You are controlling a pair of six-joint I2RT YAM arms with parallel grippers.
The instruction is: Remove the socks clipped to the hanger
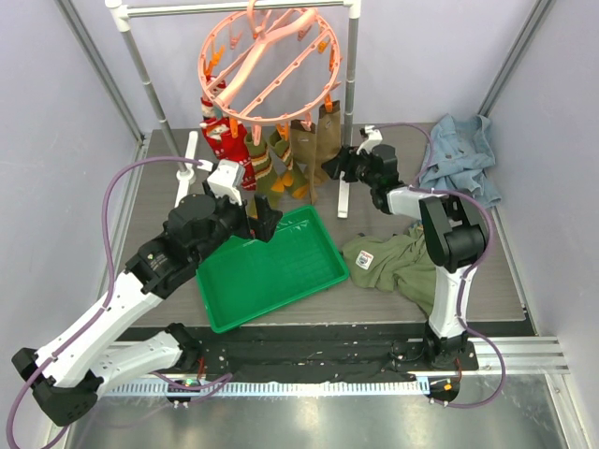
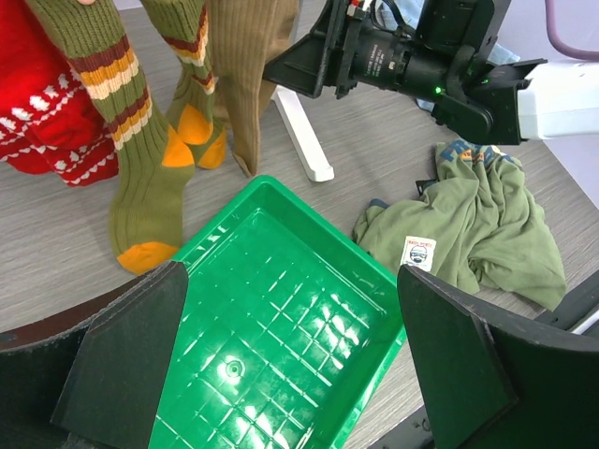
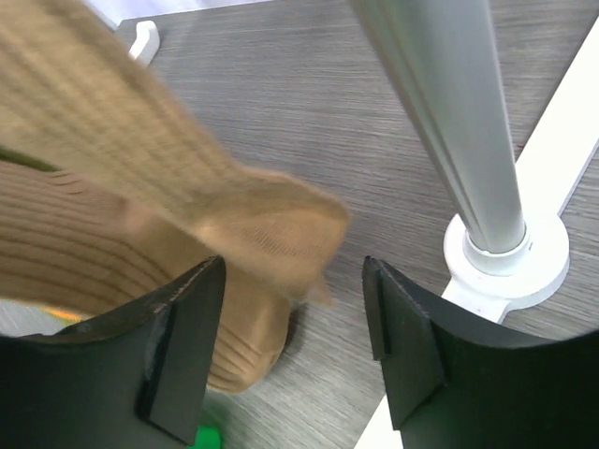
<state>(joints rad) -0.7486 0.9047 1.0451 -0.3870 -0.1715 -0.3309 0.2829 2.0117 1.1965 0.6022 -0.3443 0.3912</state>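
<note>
Socks [image 1: 267,159] hang in a cluster along the near rim of the pink hanger [image 1: 271,70]. It tilts on the white rack [image 1: 351,112] at the far middle of the table [image 1: 505,271]. Their toes dangle close above the tabletop, just beyond the far edge of the green tray [image 1: 271,267].

They look light, limp and ribbed, so they should offer good friction but fold and swing when touched. The hanger will likely sway too. I judge the best hold is across the leg, below where each is clipped, followed by a downward pull.

Counted: two red patterned, two olive with orange stripes and two plain tan. That makes six in view, though others may hide behind. One hanger, one tray.

The right gripper [image 3: 295,318] stands partly open, with a tan toe just ahead of its gap and nothing clamped. The left gripper [image 2: 290,281] is spread fully wide over the tray, empty.
</note>
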